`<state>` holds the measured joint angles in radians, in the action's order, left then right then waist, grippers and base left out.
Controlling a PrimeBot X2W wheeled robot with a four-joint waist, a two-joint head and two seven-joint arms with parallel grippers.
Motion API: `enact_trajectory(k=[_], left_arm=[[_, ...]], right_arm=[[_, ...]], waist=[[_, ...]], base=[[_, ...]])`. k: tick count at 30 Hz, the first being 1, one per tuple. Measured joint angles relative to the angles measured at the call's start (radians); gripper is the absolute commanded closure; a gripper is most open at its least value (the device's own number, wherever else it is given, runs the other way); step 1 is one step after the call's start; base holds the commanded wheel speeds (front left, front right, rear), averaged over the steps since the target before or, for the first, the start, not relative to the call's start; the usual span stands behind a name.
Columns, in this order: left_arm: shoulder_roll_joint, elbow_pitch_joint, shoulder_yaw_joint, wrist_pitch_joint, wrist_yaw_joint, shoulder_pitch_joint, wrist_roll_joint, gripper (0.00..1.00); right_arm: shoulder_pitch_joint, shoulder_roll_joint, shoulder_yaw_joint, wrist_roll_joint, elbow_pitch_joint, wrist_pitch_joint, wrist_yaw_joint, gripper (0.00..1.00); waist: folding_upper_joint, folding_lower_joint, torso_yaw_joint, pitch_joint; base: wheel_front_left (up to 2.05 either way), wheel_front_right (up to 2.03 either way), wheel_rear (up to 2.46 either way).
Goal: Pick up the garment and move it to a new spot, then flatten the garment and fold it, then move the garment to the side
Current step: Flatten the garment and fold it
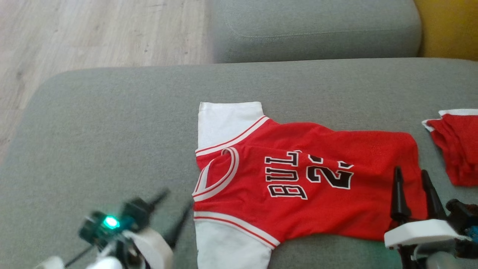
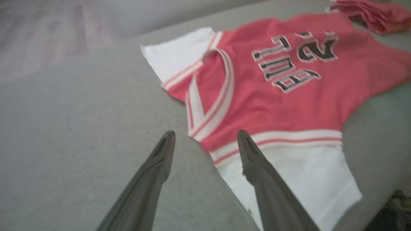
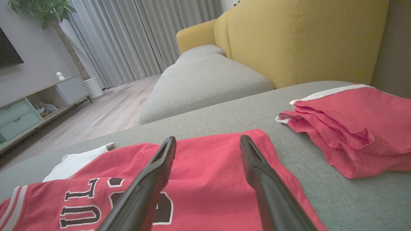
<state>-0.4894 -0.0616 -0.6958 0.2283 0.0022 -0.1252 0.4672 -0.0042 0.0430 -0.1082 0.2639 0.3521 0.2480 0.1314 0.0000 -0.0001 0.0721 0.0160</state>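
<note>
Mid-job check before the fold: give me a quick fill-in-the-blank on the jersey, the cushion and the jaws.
The jersey lies spread on a cushion coloured ____.
Its sleeves are ____.
A second red garment lies on the robot's ____ side of it.
The jaws of both arms stand ____.
Missing words: grey; white; right; open.

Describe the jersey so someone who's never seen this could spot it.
On the wide grey fabric sofa cushion, near its middle, lies a flat red jersey with white sleeves. Unlike the bunched red garment to its right, it shows black lettering and a number.
</note>
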Motion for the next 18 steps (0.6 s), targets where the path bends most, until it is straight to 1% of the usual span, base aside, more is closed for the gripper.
enact_trajectory(k=[2,4,7,8,10,12,14,16,18], left_arm=[[0.027,0.000,0.062,-0.068,0.058,-0.015,0.008,0.00],[0.077,0.001,0.125,-0.153,0.106,-0.037,0.033,0.00],[0.166,0.000,0.212,-0.299,0.133,-0.059,0.102,0.00],[0.191,-0.003,0.238,-0.355,0.148,-0.060,0.112,0.00],[0.222,-0.029,0.278,-0.431,0.174,-0.060,0.116,0.00],[0.251,-0.055,0.312,-0.461,0.183,-0.056,0.131,0.00],[0.272,-0.082,0.318,-0.472,0.182,-0.050,0.130,0.00],[0.294,-0.109,0.320,-0.478,0.168,-0.049,0.120,0.00],[0.302,-0.141,0.321,-0.478,0.150,-0.051,0.096,0.00]], right_arm=[[0.000,0.000,0.007,0.001,-0.006,0.000,0.000,0.00],[0.001,0.000,0.014,0.008,-0.030,0.000,0.000,0.00],[0.001,0.000,0.029,0.013,-0.070,0.000,0.000,0.00],[0.003,0.000,0.037,0.014,-0.094,0.000,0.000,0.00],[0.004,0.000,0.051,0.007,-0.139,0.000,0.000,0.00],[0.004,0.000,0.054,0.008,-0.163,0.000,0.000,0.00],[0.004,0.000,0.058,0.006,-0.180,0.000,0.000,0.00],[0.004,0.000,0.063,-0.001,-0.193,0.000,0.000,0.00],[0.002,0.000,0.064,-0.002,-0.205,0.000,0.000,0.00]], waist=[[0.0000,0.0000,-0.011,-0.003],[0.0000,0.0000,-0.022,-0.004],[0.0000,0.0001,-0.039,-0.005],[0.0000,0.0001,-0.045,-0.004],[0.0000,0.0001,-0.059,-0.002],[0.0000,0.0000,-0.074,0.003],[0.0000,0.0001,-0.085,0.011],[0.0000,0.0001,-0.096,0.024],[0.0000,0.0001,-0.105,0.039]], base=[[0.00,0.00,0.00],[0.00,0.00,0.00],[0.00,0.00,0.00],[0.00,0.00,0.00],[0.00,0.00,0.00],[0.00,0.00,0.00],[0.00,0.00,0.00],[0.00,0.00,0.00],[0.00,0.00,0.00]])
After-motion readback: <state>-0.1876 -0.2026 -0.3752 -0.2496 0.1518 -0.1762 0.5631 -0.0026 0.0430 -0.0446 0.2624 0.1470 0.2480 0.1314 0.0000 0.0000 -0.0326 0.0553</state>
